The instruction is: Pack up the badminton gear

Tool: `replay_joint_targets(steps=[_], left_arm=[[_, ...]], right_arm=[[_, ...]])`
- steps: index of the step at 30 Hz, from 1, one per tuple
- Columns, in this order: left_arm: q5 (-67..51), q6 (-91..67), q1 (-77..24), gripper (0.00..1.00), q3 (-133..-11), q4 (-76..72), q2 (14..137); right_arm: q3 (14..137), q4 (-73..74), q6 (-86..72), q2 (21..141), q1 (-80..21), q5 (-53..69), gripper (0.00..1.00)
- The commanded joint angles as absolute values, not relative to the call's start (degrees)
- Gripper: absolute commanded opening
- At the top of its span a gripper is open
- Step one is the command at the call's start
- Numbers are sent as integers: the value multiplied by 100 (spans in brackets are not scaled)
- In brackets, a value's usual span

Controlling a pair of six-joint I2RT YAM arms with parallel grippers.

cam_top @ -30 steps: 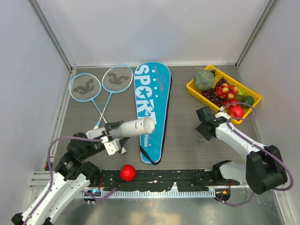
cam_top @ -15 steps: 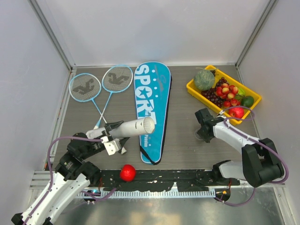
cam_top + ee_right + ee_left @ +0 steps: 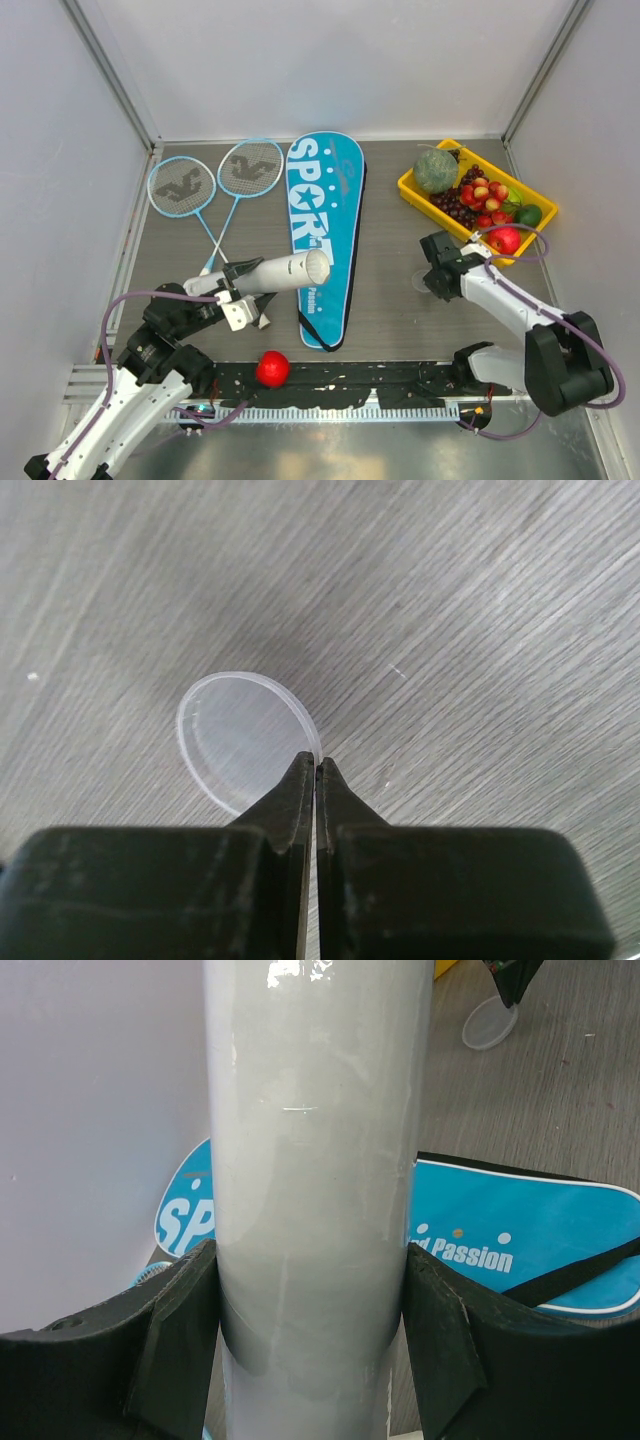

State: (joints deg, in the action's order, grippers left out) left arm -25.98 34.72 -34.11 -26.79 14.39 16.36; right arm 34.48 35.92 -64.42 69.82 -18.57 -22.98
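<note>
Cardboard and plastic in hand: white tube [image 3: 275,272] gripped, clear lid [image 3: 235,735] pinched.
Left end effector [image 3: 312,1330] clamps the white tube's body at 8 o'clock, its open mouth toward 3 o'clock over the blue racket cover [image 3: 322,230]. Right end effector [image 3: 315,765] is pressed together on the clear lid's rim, 4 o'clock on the surface [image 3: 390,310]. Rackets [image 3: 185,188] lie at 10 o'clock, yellow tray [image 3: 410,188] at 2 o'clock, red ball [image 3: 272,368] at 7 o'clock.

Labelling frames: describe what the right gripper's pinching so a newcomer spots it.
Find the yellow fruit tray at the right; nearer than it is a clear round lid, rim pinched by the right gripper. It's the only flat, see-through disc.
</note>
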Motion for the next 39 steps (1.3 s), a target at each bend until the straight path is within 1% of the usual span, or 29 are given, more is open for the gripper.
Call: replay_joint_targets(steps=[1, 7, 11, 12, 13, 14, 17, 21, 24, 32, 39], left_arm=[[-2575, 3472, -3410, 13, -2760, 984, 1626], [-2531, 3480, -3401, 13, -2760, 984, 1652], [-2522, 3480, -3410, 13, -2769, 984, 1705], [-2505, 3472, -3410, 13, -2760, 993, 1714], [-2514, 3480, -3410, 13, -2768, 1002, 1731], [-2514, 3480, -3410, 13, -2769, 985, 1731], [-2487, 3480, -3401, 13, -2769, 984, 1749], [-2496, 3480, -3410, 13, -2777, 1002, 1775], [-2505, 3480, -3401, 13, -2777, 1002, 1784], [-2505, 3489, -3410, 13, -2760, 1011, 1740], [-2505, 3489, -3401, 13, -2777, 1011, 1731]], right_arm=[[3560, 3235, -5830, 6251, -1837, -2321, 5], [3480, 2049, -4660, 4993, -1837, -1373, 5], [3472, 1153, -3956, 4290, -1837, -90, 5], [3446, 760, -3851, 4115, -1854, 626, 5], [3445, 582, -3850, 4026, -1846, 876, 5], [3471, 197, -3841, 3904, -1846, 1479, 5], [3673, -316, -3920, 3858, -1898, 2615, 5], [4078, -729, -4051, 3893, -2100, 3575, 5], [4288, -1107, -4192, 3929, -2390, 3797, 5], [4922, -712, -3859, 4491, -3602, 3569, 5], [5027, -528, -3718, 4992, -4051, 3419, 5]])
